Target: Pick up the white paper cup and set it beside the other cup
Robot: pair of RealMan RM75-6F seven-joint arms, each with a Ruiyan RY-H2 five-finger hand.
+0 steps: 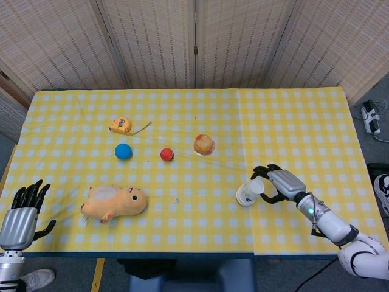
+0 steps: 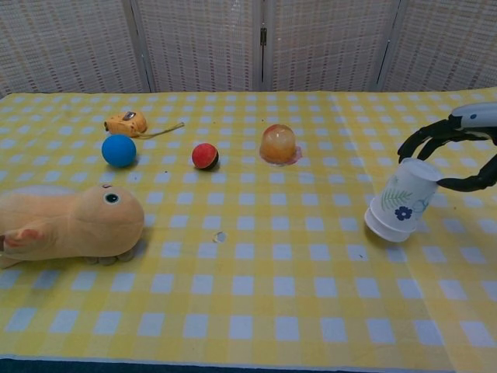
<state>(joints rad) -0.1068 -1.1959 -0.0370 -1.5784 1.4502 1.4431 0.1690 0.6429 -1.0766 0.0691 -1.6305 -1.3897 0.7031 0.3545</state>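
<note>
White paper cup (image 2: pixel 401 205) with a blue flower print sits tilted, mouth down toward the yellow checked tablecloth (image 1: pixel 292 121), at the table's right front, its closed base pinched between the dark fingers (image 2: pixel 423 138) of the right hand (image 1: pixel 276 182). Largest on the cloth is the orange plush toy (image 2: pixel 70 224), lying at the left front. The left hand (image 1: pixel 21 216) hangs off the table's left corner, fingers spread, holding nothing. An upturned amber cup (image 2: pixel 279 144) stands mid-table, well apart from the paper cup. Left of it lie a blue ball (image 2: pixel 119 150), a yellow tape measure (image 2: pixel 126 123) and a red ball (image 2: pixel 205 155).
</note>
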